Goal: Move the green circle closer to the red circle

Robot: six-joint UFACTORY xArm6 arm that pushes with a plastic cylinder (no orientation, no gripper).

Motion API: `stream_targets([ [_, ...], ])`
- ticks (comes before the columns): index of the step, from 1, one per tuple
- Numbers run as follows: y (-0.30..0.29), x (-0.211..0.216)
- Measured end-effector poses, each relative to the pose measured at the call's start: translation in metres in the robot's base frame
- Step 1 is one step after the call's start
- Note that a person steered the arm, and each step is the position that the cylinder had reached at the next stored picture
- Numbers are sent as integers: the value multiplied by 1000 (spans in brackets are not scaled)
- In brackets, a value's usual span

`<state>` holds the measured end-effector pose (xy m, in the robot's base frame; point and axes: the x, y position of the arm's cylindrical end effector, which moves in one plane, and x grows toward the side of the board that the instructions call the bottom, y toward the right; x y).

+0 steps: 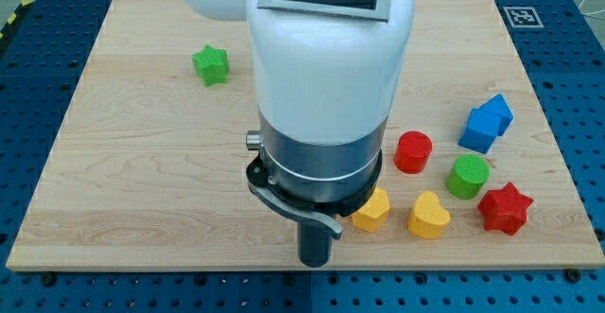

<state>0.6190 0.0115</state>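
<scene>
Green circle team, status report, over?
My tip at view's bottom edge, left of the blocks. Green circle beside red circle, apart. Nothing between.

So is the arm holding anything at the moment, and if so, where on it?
Nothing is held. My tip is a bare rod that can only push, near the view's bottom edge, apart from the yellow block and well left of the green circle and red circle.

- Pale wooden board (pixel 142 181): matt, visible grain.
- Green round plastic block (pixel 468 176) and red round plastic block (pixel 413 151): ridged, matt.
- White arm housing (pixel 321 77): smooth, glossy.
</scene>
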Motion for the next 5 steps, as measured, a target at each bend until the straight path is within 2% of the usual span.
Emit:
stream_targets([
  [1,76,0],
  [3,97,0],
  [4,125,0],
  [5,189,-3],
])
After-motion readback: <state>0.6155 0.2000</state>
